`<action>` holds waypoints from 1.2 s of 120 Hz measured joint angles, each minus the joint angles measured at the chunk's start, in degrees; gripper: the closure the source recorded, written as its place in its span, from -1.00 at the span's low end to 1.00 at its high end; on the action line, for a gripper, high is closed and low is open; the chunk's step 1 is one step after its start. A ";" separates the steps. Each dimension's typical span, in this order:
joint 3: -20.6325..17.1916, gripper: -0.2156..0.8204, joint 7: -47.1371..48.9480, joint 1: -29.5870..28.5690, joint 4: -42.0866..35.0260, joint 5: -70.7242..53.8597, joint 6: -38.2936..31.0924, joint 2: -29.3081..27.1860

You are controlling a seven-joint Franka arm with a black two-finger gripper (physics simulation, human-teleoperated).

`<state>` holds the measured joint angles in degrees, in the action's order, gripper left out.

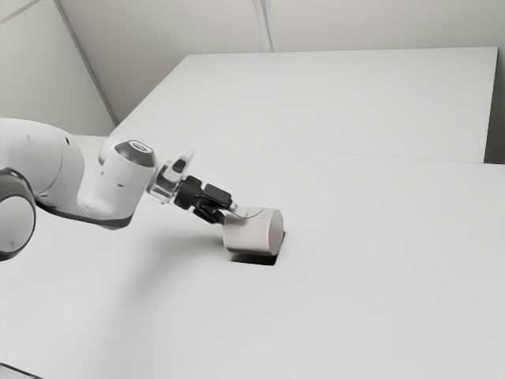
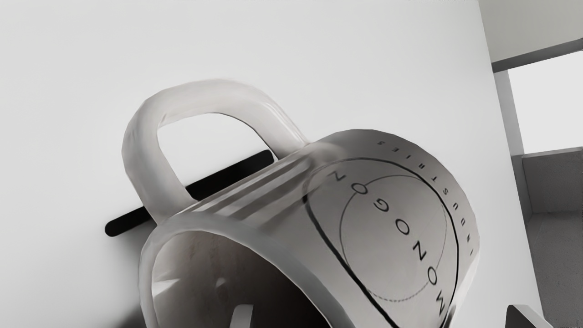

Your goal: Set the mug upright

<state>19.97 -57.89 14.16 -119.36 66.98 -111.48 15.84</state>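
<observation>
The black gripper (image 1: 223, 212) reaches down at a slant to the near end of the pale mug (image 1: 256, 232), which lies on its side on the table. In the wrist view the gripper (image 2: 380, 316) stands open, its fingers wide apart; one tip shows in front of the open mouth of the mug (image 2: 282, 237) and the other beyond its printed side. Whether either finger touches the mug cannot be told. The handle (image 2: 214, 98) sticks out sideways from the body, over the table surface. The lower part of the mouth is cut off from sight.
A black flat patch (image 1: 256, 259) lies beneath the mug on the white table (image 1: 379, 284); its dark strip (image 2: 232, 175) shows behind the handle. A second white surface (image 1: 331, 103) stands farther back. The table's edge runs past the mug's far side in the wrist view.
</observation>
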 joint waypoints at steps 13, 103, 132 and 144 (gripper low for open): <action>-0.37 -0.55 -1.57 0.00 -0.15 1.59 0.12 0.03; -1.77 0.68 -8.19 0.01 -0.88 8.78 2.35 -0.79; -2.49 0.87 -9.56 0.05 -0.72 12.14 2.80 -1.47; -2.54 0.89 -9.96 0.10 -0.74 12.52 2.67 -2.72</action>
<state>17.43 -67.85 14.25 -120.09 79.50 -108.80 13.13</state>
